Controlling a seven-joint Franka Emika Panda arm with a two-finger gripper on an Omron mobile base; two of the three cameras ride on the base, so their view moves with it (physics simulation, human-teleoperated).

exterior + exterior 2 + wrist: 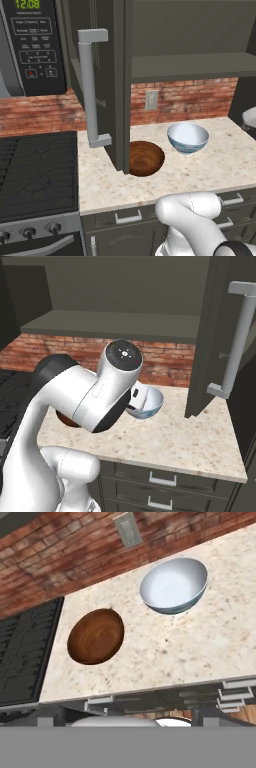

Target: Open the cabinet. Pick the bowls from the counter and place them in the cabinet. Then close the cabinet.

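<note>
The cabinet (pixel 190 65) stands open, its left door (pixel 107 85) swung out over the counter (pixel 210 165) with a long grey handle (pixel 89 90). In the right base view the right door (pixel 207 341) also hangs open. The brown bowl (pixel 146 157) rests on the counter, partly behind the left door's lower edge. To its right sits the white bowl (pixel 187 137). In the hand view the brown bowl (pixel 96 636) and the white bowl (pixel 174 585) lie ahead of my gripper (pixel 122 719), which is open and empty, back from the counter's front edge.
A black stovetop (pixel 35 172) adjoins the counter on the left, with a microwave (pixel 32 45) above it. A brick wall with an outlet (pixel 151 100) runs behind. Drawers (pixel 127 217) sit below the counter. My arm (pixel 95 396) hides part of the counter.
</note>
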